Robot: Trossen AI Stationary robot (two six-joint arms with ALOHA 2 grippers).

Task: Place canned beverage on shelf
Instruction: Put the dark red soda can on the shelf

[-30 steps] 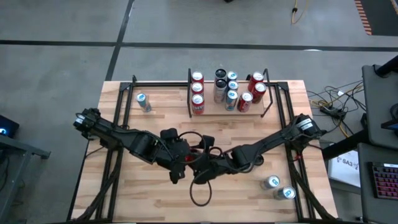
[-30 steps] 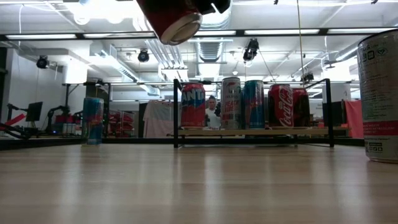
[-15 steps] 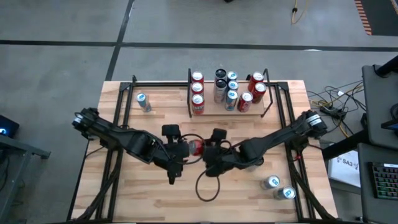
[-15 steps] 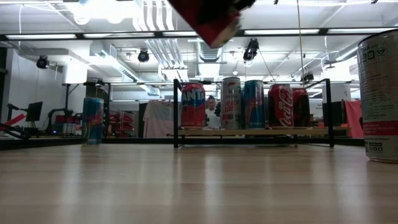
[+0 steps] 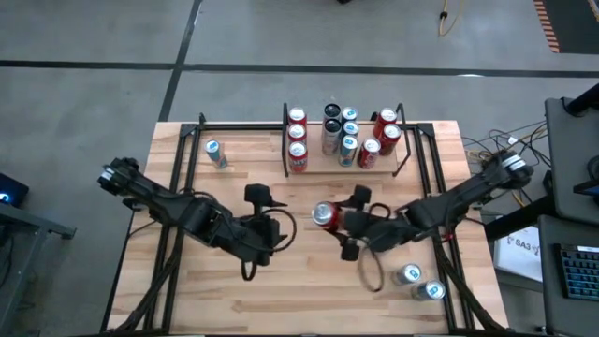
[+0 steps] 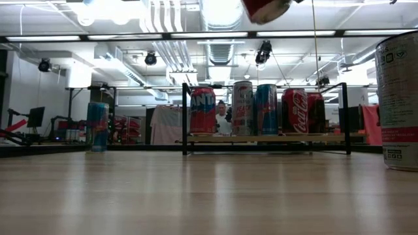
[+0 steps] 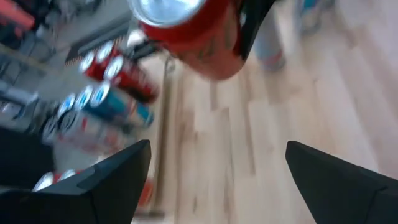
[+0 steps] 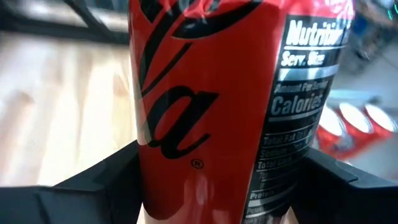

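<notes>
A: We have the red cylindrical aluminium drink can (image 5: 324, 214) up off the wooden tabletop (image 5: 215, 300), near the middle and on the near side of the small light-wood shelf with thin black side rails (image 5: 397, 159). From above we look onto its silver lid, so the long axis runs close to vertical, top end up, perhaps leaning a little.

B: And the right gripper (image 5: 343, 221) has it. In its wrist view the can body fills the space between the two dark fingers (image 8: 93, 180), lettering upright, a finger on each flank. So we call those jaws fairly wide but clamped on the can.

A: In the low view we catch only the can's bottom end (image 6: 266, 9) at the upper edge, high above the board. The left gripper (image 5: 278, 230) sits just beside it on the left arm's side, fingers (image 7: 106, 180) spread wide with bare wood between them, holding nothing.

B: From the left wrist we see that same red can apart from those fingers, silver top towards the camera.

A: On the shelf we count upright red, silver and blue cans (image 5: 298, 157) in rows. One blue can (image 5: 216, 154) stands alone near the far left, and two silver-topped cans (image 5: 419, 283) near the right front corner.
</notes>
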